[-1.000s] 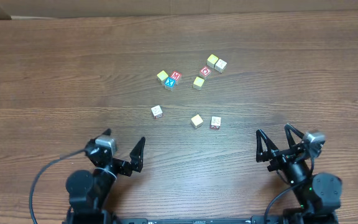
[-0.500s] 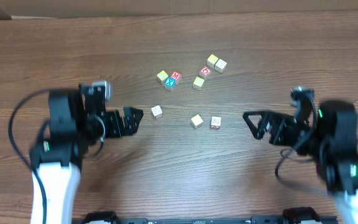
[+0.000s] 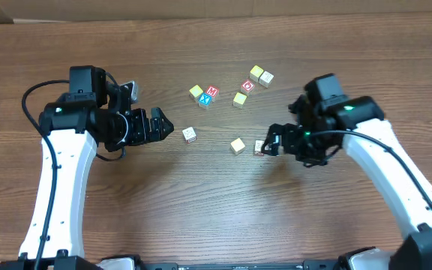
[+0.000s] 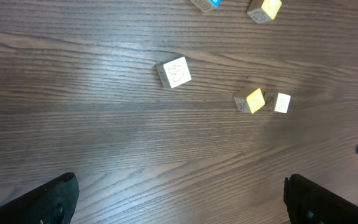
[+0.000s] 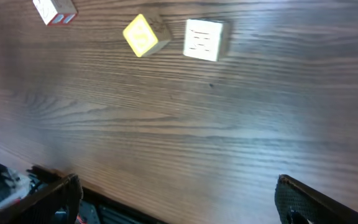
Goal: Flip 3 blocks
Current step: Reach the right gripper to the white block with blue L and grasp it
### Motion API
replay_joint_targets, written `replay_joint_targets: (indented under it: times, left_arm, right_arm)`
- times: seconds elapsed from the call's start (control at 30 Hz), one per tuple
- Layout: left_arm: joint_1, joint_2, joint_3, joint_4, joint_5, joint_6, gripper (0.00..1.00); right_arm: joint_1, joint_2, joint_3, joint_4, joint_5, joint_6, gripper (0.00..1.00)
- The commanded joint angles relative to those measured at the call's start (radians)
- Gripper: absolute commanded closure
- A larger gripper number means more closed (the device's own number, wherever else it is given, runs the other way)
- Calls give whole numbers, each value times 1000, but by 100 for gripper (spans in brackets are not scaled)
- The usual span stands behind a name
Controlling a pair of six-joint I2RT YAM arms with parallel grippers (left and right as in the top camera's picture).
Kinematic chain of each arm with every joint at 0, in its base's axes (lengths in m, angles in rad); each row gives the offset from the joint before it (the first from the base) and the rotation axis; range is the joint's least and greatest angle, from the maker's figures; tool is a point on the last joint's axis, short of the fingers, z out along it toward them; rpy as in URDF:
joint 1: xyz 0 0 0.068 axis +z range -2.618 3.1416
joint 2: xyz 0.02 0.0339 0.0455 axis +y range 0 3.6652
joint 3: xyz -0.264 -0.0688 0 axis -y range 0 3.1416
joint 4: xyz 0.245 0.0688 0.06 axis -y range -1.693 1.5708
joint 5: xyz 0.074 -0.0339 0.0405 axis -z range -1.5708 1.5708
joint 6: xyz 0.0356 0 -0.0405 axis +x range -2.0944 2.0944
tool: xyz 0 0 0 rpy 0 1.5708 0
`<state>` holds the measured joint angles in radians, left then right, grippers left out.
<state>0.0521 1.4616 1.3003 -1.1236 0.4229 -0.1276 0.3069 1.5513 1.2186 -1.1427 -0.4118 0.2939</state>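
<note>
Wood-grain brown table (image 3: 66, 45) beneath two white arms, strewn with small alphabet blocks around a red "M" cube (image 3: 212, 91). Tucked against that cube's lower left corner, a blue "X" block (image 3: 205, 100); just left of the cube, a yellow block (image 3: 196, 91). To the right of the "M" cube, a second yellow block (image 3: 239, 99) and a red "O" cube (image 3: 248, 85). Farther up and right, a yellow-topped block (image 3: 256, 73) touching a pale cream block (image 3: 266, 78).

Well below the "M" cube, a loose row of three. Below and slightly left, a lone cream block (image 3: 190, 134); below and right, a yellow-faced block (image 3: 237, 145); farther right again, a red-edged block (image 3: 260, 147).

Left gripper (image 3: 163, 126) hovering below and left of the "M" cube, fingers spread wide and holding nothing, tips near the lone cream block but clear of it. Right gripper (image 3: 268, 141) low and to the right of the "M" cube, fingers likewise wide apart and empty, tips just beside the red-edged block. Impossible to tell from above whether touching it. From each wrist camera, black fingers (image 4: 51, 199) (image 5: 319, 199) only at the bottom corners, well short of the nearest blocks.
</note>
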Motion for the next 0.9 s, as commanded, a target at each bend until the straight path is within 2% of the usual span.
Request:
replay_joint_targets:
  times: [0.0,0.1,0.27,0.37,0.53,0.57,0.77,0.87]
  left_arm:
    - [-13,18,24,14,-7,19,0]
    - [-13,32,24,25,-7,19,0]
    - [-13,37,23,14,-31,12,0]
    - [-21,37,5,36,-83,16,12]
    - [-45,37,-60,98,-146,27,13]
    - [-48,37,-78,119,-143,36,16]
    - [-53,38,-187,244,-139,53,23]
    - [-53,39,-226,295,-111,53,20]
  right_arm:
    - [19,25,17,13,-25,-24,0]
    - [26,33,6,49,-34,-88,0]
    - [26,33,3,64,7,-85,0]
    - [26,33,-18,89,96,-2,0]
    - [34,33,-87,188,105,7,0]
    - [35,33,-102,208,105,22,0]
    - [35,33,-185,299,105,68,7]
    - [42,33,-209,340,105,74,12]
